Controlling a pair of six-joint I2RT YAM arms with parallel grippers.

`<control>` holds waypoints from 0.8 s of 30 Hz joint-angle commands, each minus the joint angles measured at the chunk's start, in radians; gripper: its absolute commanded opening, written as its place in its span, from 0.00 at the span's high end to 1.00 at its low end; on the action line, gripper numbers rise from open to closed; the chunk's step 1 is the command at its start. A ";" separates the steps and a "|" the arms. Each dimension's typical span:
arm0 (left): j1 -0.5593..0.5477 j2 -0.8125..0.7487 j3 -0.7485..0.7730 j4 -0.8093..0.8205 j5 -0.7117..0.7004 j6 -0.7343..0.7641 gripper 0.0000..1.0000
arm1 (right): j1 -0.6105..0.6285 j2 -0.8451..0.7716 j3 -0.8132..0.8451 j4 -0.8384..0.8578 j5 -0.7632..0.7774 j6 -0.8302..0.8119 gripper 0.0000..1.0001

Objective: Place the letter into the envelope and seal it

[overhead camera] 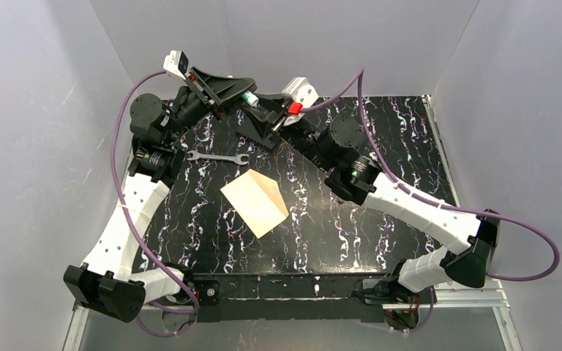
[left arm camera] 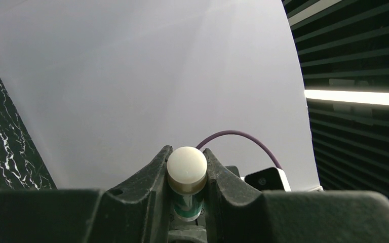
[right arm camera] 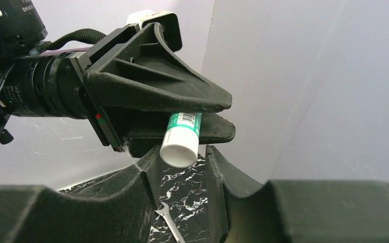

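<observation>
The cream envelope [overhead camera: 252, 203] lies flat near the middle of the table, its right part a little more tan. No separate tan letter shows. My left gripper [overhead camera: 244, 92] is raised at the back of the table, shut on a green and white glue stick [overhead camera: 249, 97]. In the left wrist view the fingers [left arm camera: 157, 164] clamp the stick [left arm camera: 186, 169]. My right gripper [overhead camera: 257, 111] is open right beside it. In the right wrist view the stick's white end [right arm camera: 180, 149] sits between my right gripper's [right arm camera: 180, 154] spread fingertips, not clamped.
A silver wrench [overhead camera: 217, 157] lies on the black marbled table [overhead camera: 380, 146] behind the envelope, also seen below in the right wrist view [right arm camera: 171, 223]. White walls enclose the table on three sides. Purple cables arc over both arms.
</observation>
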 commanded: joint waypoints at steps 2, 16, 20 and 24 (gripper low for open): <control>0.004 -0.043 -0.006 0.025 0.015 -0.001 1.00 | 0.005 -0.010 0.058 0.061 0.012 -0.005 0.55; 0.013 -0.052 -0.016 0.025 0.010 0.001 1.00 | 0.007 -0.064 0.034 0.106 0.047 0.075 0.46; 0.014 -0.053 -0.017 0.024 0.013 -0.001 1.00 | 0.007 -0.058 0.044 0.101 0.085 0.081 0.49; 0.014 -0.050 -0.007 0.024 0.021 -0.009 1.00 | 0.006 -0.041 0.066 0.077 0.082 0.089 0.49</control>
